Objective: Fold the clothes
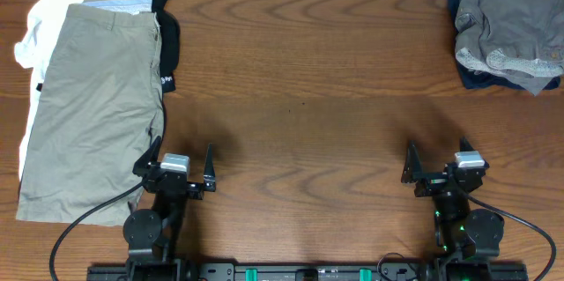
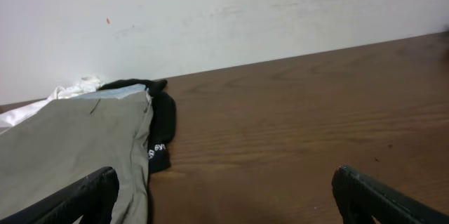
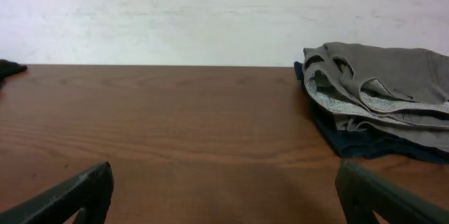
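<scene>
— From above, what's where?
— The trousers (image 1: pixel 97 96) lie flat far left, a grey pile (image 1: pixel 511 25) far right.
— Left wrist?
— The left tool (image 2: pixel 228 203) is spread and empty, with the trousers just ahead, probably next.
— Right wrist?
— The right tool (image 3: pixel 224 196) is spread too, facing the pile.

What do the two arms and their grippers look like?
Both arms are black, each with a pale grey block behind its gripper. The left gripper and right gripper have two dark fingers. A black cable loops from each base. Small green lights show on the right arm.
</scene>
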`<state>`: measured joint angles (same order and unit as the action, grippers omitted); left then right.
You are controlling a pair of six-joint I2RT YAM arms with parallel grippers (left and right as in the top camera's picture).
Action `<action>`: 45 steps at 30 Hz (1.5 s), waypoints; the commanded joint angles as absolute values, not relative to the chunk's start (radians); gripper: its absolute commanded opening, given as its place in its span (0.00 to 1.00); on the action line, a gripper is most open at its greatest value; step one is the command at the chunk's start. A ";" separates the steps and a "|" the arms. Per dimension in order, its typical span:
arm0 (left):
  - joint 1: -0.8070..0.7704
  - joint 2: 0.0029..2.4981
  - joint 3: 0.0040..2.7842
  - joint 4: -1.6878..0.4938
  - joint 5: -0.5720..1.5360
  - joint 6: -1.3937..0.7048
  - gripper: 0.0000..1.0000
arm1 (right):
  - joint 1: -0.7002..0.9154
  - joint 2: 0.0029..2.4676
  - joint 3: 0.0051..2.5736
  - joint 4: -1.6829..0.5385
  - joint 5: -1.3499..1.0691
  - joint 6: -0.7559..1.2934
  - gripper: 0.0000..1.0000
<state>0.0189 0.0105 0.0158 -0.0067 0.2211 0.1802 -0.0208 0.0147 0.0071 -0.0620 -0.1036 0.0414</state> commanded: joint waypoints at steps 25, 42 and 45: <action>0.023 0.005 0.004 -0.051 0.231 0.171 0.98 | -0.013 0.012 0.006 -0.068 -0.053 0.033 0.99; 0.023 0.015 0.007 -0.045 0.236 0.021 0.98 | -0.013 0.012 0.006 -0.049 -0.076 0.032 0.99; 0.023 0.055 0.038 -0.046 0.235 -0.023 0.98 | -0.013 0.023 0.025 -0.046 -0.122 0.033 0.99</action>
<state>0.0189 0.0250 0.0212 -0.0116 0.2218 0.0593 -0.0208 0.0151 0.0071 -0.0525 -0.0811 0.0410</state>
